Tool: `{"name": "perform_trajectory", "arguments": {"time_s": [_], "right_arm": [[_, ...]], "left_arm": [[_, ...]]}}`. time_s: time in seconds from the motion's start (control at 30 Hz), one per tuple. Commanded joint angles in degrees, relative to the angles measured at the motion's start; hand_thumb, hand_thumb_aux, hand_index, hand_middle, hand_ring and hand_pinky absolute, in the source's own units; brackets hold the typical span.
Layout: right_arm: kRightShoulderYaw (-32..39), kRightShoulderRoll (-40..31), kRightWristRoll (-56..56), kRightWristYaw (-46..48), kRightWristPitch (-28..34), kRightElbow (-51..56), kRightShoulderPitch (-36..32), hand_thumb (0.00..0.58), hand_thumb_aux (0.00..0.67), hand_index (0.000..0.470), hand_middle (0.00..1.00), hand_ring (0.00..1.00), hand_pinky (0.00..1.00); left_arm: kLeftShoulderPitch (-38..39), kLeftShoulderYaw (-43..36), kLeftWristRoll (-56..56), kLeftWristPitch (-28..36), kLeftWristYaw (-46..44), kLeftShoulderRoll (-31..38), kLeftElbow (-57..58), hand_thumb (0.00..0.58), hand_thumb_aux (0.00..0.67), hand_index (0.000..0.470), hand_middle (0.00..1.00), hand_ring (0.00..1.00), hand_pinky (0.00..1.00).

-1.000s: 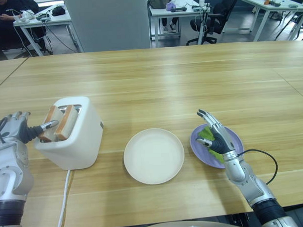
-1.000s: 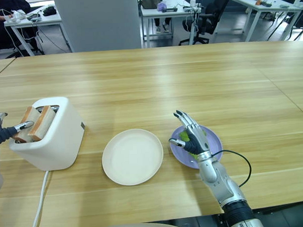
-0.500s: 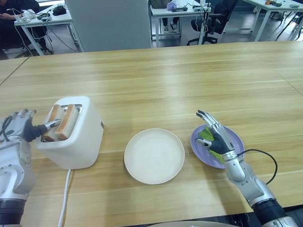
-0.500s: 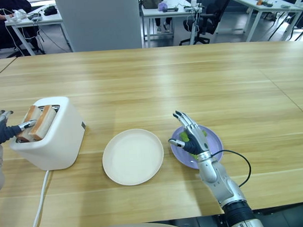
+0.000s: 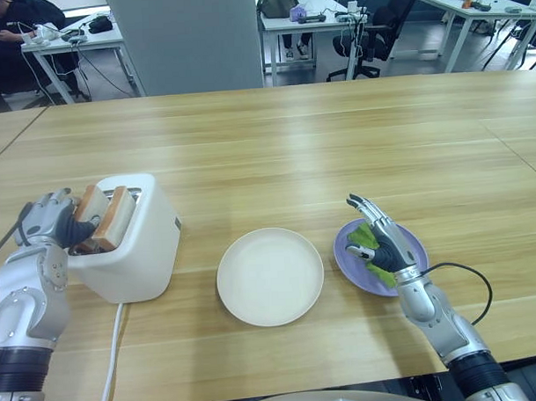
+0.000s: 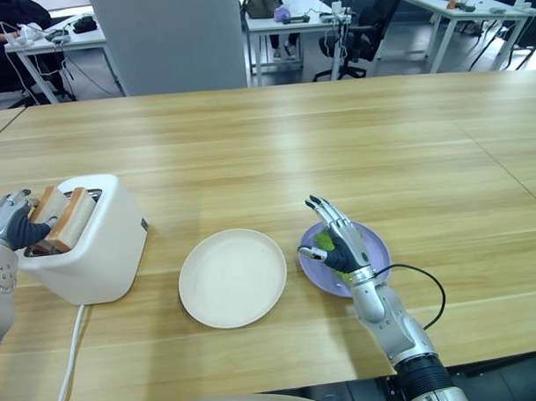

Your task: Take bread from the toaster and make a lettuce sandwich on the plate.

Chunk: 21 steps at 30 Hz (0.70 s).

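A white toaster (image 5: 133,249) stands at the left of the wooden table with two bread slices (image 5: 117,216) sticking up from its slots. My left hand (image 5: 50,222) is pressed against the toaster's left side, its fingers still nearly open at the outer slice (image 5: 91,209). An empty cream plate (image 5: 271,276) lies in the middle. To its right a small purple plate (image 5: 414,245) holds green lettuce (image 5: 364,239). My right hand (image 5: 384,247) hovers over that lettuce, fingers spread and holding nothing.
The toaster's white cord (image 5: 113,351) runs down to the table's front edge. A black cable (image 5: 471,273) loops beside my right forearm. The far half of the table (image 5: 283,138) is bare wood; office desks and chairs stand behind it.
My left hand has moved in toward the toaster and its fingers have closed only slightly at the outer slice. The right hand has stayed over the lettuce. The view has shifted slightly.
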Motion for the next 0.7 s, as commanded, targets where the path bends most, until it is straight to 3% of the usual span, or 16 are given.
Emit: {"name": "perform_trajectory", "arguments": {"time_s": [0.03,0.1,0.13,0.17,0.47,0.7], "right_arm": [[-0.1,-2.5,-3.3,0.5,2.4,0.0,0.2,0.0,0.0,0.0,0.0,0.0,0.0],[0.2,-5.0,-7.3,-0.2,4.9,1.3,-0.2,0.0,0.0,0.0,0.0,0.0,0.0],[0.5,-6.3,-9.7,-0.7,6.5,2.2,-0.5,0.0,0.0,0.0,0.0,0.0,0.0],[0.9,-7.7,-11.8,-1.0,8.1,3.3,-0.7,0.0,0.0,0.0,0.0,0.0,0.0],[4.9,-14.3,-20.2,-3.9,17.2,13.0,-0.9,0.0,0.0,0.0,0.0,0.0,0.0],[8.2,-15.0,-21.1,-6.5,18.4,18.1,-2.3,0.0,0.0,0.0,0.0,0.0,0.0]], "left_arm": [[-0.5,2.2,-1.7,-0.7,3.2,-0.9,0.1,0.58,0.67,0.46,0.05,0.05,0.05],[-0.5,3.6,-2.2,-1.4,5.2,-0.9,-1.3,0.58,0.67,0.46,0.38,0.38,0.38],[-0.5,4.4,-2.4,-1.8,6.1,-0.9,-2.0,0.58,0.67,0.46,0.38,0.38,0.38],[-0.5,5.3,-2.4,-2.2,7.5,-1.0,-3.1,0.58,0.67,0.46,1.0,1.0,1.0],[-1.4,11.3,-6.4,-8.3,14.1,-4.1,-12.0,0.58,0.67,0.46,1.0,1.0,1.0],[-3.3,12.1,-18.4,-12.7,8.4,-10.2,-20.5,0.58,0.67,0.46,1.0,1.0,1.0]]}}
